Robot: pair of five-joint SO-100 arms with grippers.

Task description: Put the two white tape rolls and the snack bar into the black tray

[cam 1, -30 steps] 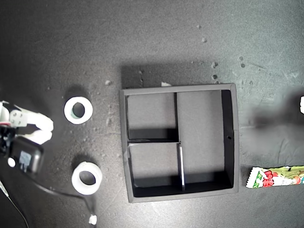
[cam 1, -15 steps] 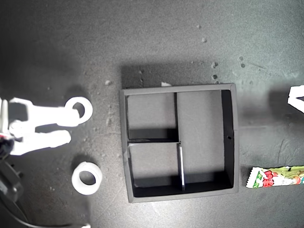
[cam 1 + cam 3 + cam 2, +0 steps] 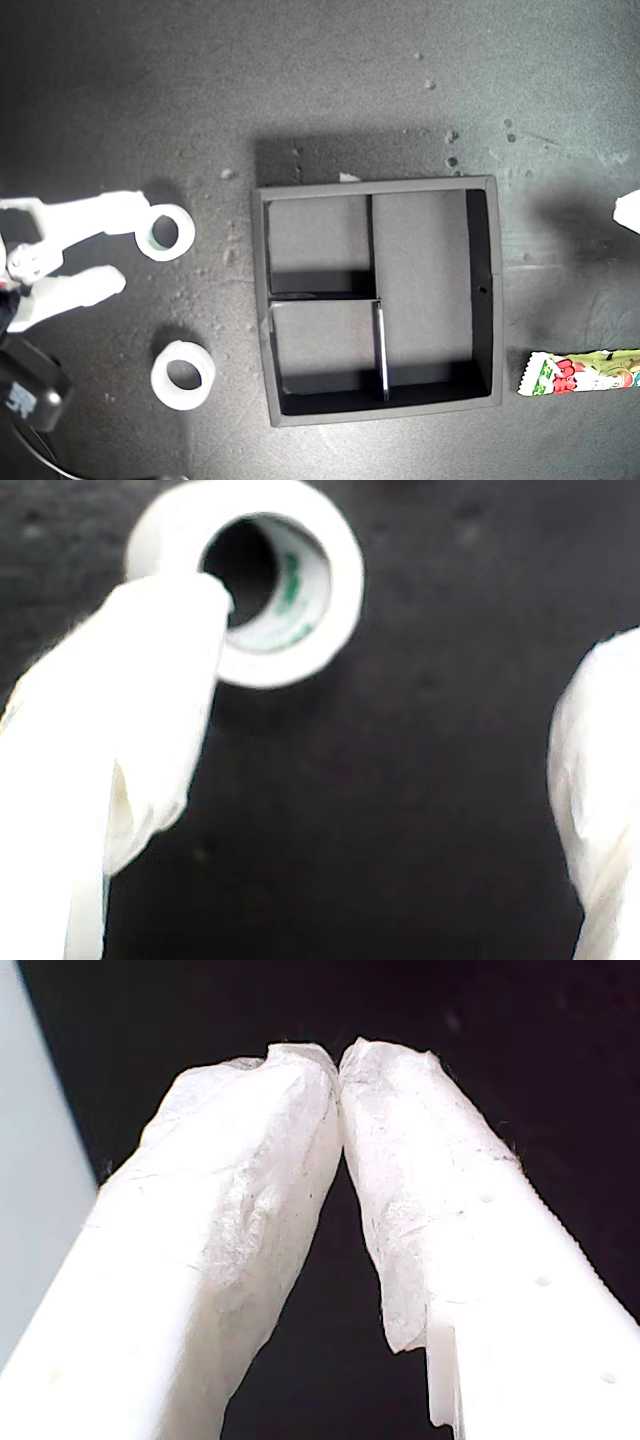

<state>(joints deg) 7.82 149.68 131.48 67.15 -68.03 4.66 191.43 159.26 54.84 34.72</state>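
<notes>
The second hand (image 3: pixel 118 250) is reaching open-jawed at the far roll (image 3: pixel 165 232), left of the empty tray (image 3: pixel 483 290) in the exterior view, and needs both fingers straddling the rim, since one fingertip (image 3: pixel 190 605) is covering the hole.

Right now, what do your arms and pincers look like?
My second gripper is a white plastic pincer with two long, blunt fingers, and a dark block with a thin black cable sits behind it in the exterior view. My first gripper is white too; its fingers look wrapped in crinkly white covering, one showing small round dimples.
</notes>
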